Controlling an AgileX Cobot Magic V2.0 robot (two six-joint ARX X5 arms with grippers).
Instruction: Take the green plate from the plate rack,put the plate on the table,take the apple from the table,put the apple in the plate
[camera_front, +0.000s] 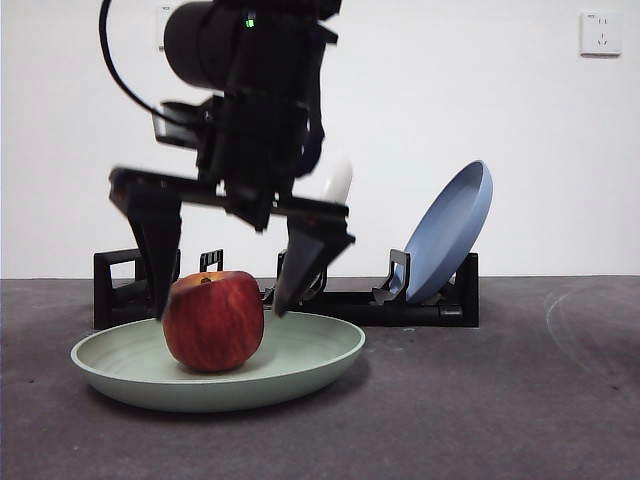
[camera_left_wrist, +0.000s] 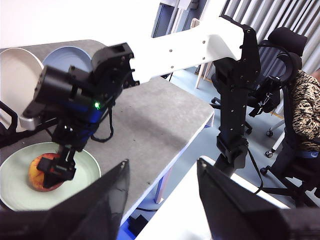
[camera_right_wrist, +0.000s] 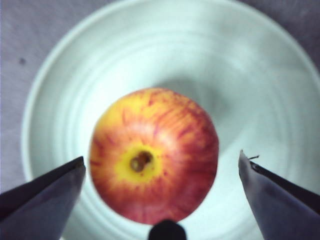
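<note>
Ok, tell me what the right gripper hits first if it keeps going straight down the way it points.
Most likely the apple: the right gripper points straight down with open jaws on either side of it, the green plate beneath. How far the jaws clear the apple is unclear.

red-yellow streaked apple (camera_front: 213, 320), mint-green plate (camera_front: 310, 355), blue plate (camera_front: 452, 230)

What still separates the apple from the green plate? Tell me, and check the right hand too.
Nothing visible. The apple sits in the green plate on the table. The right hand is open just above it, jaws on either side, apart from it.
</note>
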